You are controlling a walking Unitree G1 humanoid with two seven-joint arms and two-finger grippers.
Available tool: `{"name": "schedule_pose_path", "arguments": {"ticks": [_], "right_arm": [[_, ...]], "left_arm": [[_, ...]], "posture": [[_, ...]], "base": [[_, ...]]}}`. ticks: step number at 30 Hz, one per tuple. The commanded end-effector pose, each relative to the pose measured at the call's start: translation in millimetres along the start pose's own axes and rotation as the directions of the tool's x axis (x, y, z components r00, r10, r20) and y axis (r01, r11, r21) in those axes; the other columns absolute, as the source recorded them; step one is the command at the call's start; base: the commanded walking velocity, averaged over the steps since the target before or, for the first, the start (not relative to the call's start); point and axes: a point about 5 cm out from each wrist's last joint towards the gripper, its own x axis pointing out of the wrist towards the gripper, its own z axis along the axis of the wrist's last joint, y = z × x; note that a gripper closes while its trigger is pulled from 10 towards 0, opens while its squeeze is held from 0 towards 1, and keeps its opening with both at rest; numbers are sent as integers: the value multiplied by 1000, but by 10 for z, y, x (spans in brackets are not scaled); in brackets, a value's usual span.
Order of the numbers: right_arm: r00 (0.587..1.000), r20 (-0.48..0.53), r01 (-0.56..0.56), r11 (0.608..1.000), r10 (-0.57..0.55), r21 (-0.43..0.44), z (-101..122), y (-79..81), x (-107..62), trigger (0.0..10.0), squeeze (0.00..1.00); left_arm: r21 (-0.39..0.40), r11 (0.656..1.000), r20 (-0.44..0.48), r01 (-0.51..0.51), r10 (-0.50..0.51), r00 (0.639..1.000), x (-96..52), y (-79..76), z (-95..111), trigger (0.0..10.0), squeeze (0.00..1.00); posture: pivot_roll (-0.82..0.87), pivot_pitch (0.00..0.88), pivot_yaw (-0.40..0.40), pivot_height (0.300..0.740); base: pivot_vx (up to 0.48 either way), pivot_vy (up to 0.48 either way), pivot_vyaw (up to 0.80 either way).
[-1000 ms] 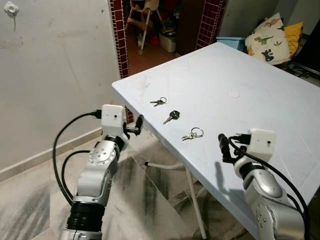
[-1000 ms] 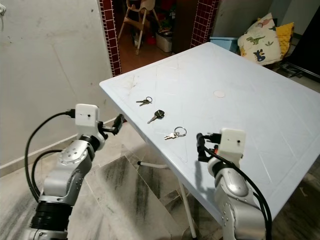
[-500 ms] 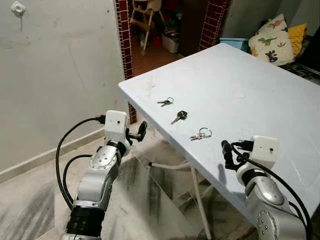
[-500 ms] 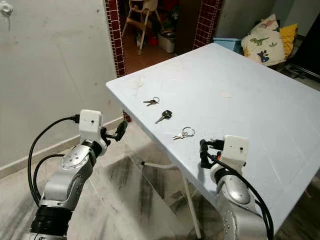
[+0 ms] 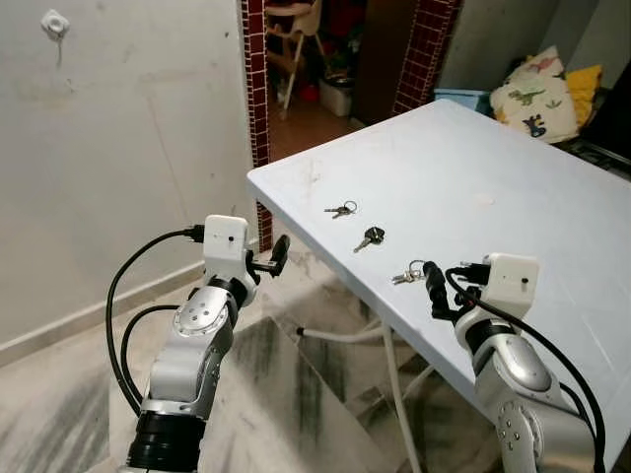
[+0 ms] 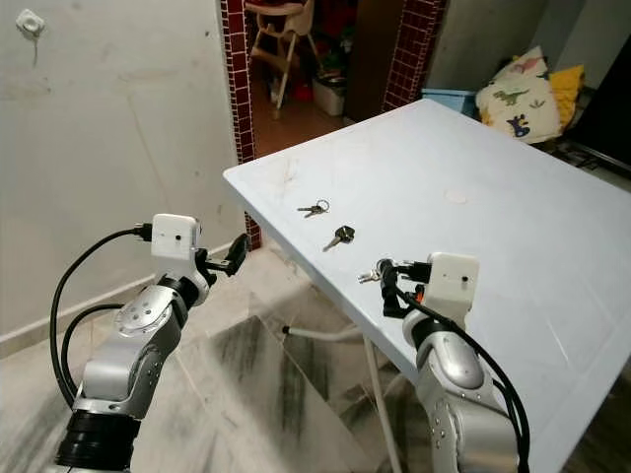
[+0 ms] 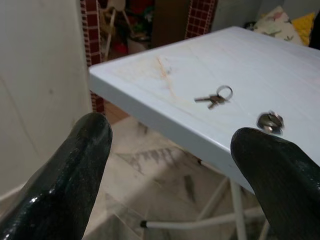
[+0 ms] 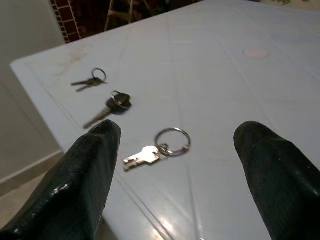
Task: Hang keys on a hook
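From the left eye view, no readable writing is seen. A white table [image 5: 513, 187] stands on marbled floor beside a plaster wall carrying a small white hook [image 5: 54, 22]; a brick-edged doorway lies behind. Three key sets lie near the table's front edge: small keys [image 5: 341, 209], a black-headed key [image 5: 370, 236], and ringed keys [image 5: 408, 272] just beyond the right gripper [image 5: 432, 288].

In the left wrist view, the left gripper [image 7: 175, 165] is held spread, off the table's corner.

In the right wrist view, the right gripper's fingers [image 8: 82, 180] are spread either side of the ringed keys, apart from them.
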Motion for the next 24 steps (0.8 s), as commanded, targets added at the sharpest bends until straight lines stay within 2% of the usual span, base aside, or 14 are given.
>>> {"name": "schedule_pose_path", "arguments": {"ticks": [1, 5, 10, 19, 24], "right_arm": [[1000, -1, 24, 1000, -24, -6, -4, -54, -2, 10000, 0], [999, 1, 35, 999, -35, -5, -11, -67, -15, 10000, 0], [999, 1, 42, 999, -42, -3, -15, -61, -21, 10000, 0], [1000, -6, 15, 1000, -15, 8, -18, 16, 6, 10000, 0], [1000, -3, 22, 1000, -22, 7, -5, -5, 3, 10000, 0]], "left_arm": [[8, 1000, 5, 6, -6, 1000, 28, -24, 40, 10000, 0], [-4, 1000, -4, -16, 16, 1000, 43, -7, 37, 10000, 0], [17, 1000, -15, -14, 15, 1000, 37, -15, 19, 10000, 0], [3, 1000, 3, 8, -8, 1000, 64, -41, 42, 10000, 0], [-14, 1000, 7, 24, -24, 1000, 78, -64, 53, 10000, 0]], "posture": [[25, 0, -28, 740], [23, 0, -26, 740], [23, 0, -23, 740], [23, 0, -27, 740], [16, 0, -25, 740]], "base": [[0, 0, 0], [0, 0, 0], [0, 0, 0], [0, 0, 0], [302, 0, 0]]}}
